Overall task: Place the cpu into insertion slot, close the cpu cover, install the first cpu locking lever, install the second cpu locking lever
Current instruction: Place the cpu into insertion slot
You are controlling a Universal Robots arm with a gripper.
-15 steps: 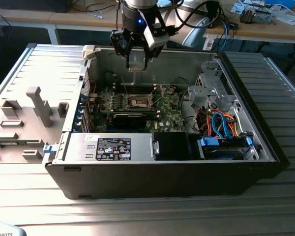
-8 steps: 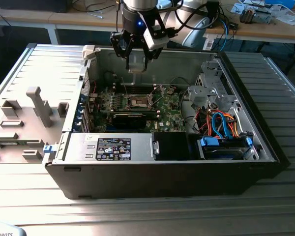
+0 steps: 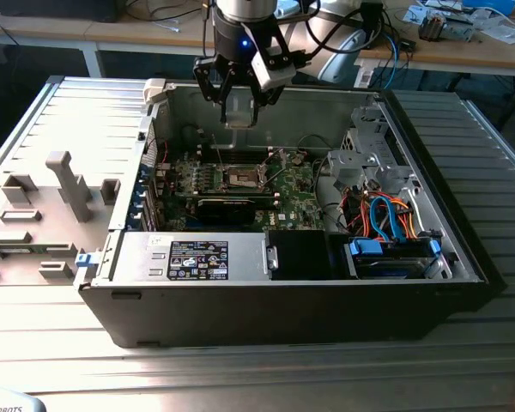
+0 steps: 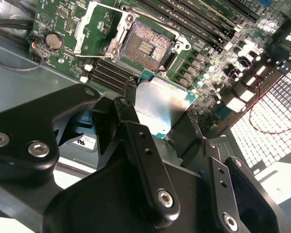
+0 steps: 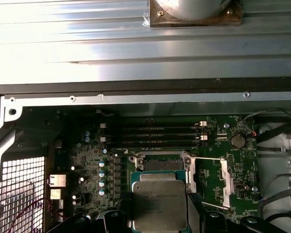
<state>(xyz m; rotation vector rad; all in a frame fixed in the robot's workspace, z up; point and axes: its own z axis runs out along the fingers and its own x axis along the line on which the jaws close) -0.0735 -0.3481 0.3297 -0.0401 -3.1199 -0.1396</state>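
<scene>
Exterior view: the claw (image 3: 239,118) hangs over the open case (image 3: 283,309), which lies on its side on a ribbed metal counter (image 3: 240,378). The claw is above the board (image 3: 292,193), clear of it, roughly over the slot (image 3: 243,178). A pale plate shows between its fingers. A grey fixture (image 3: 34,223) with upright blocks lies on the counter towards the exterior view's left of the case.

In the second wrist view the claw (image 4: 160,110) is pinching the cpu (image 4: 162,104): black fingers (image 4: 128,104) press on two opposite edges, and the chip's silver-grey top and green rim show between them. The cpu is held in the air, not seated. Beyond it lies the slot (image 4: 145,47), bare, with its dark contact field exposed and a silvery rim around it. The cover (image 4: 99,26) is swung open and stands beside the slot. A coin battery (image 4: 54,41) sits on the board (image 4: 203,58) near the cover.

In the first wrist view the cpu (image 5: 160,206) sits level between the tips of the claw (image 5: 160,213), overlapping the near edge of the slot (image 5: 160,164). The cover (image 5: 226,179) stands raised on the side towards the battery (image 5: 238,141), with thin wire levers (image 5: 208,158) running between it and the slot. Long memory slots (image 5: 150,136) run past the slot's far side.
</scene>
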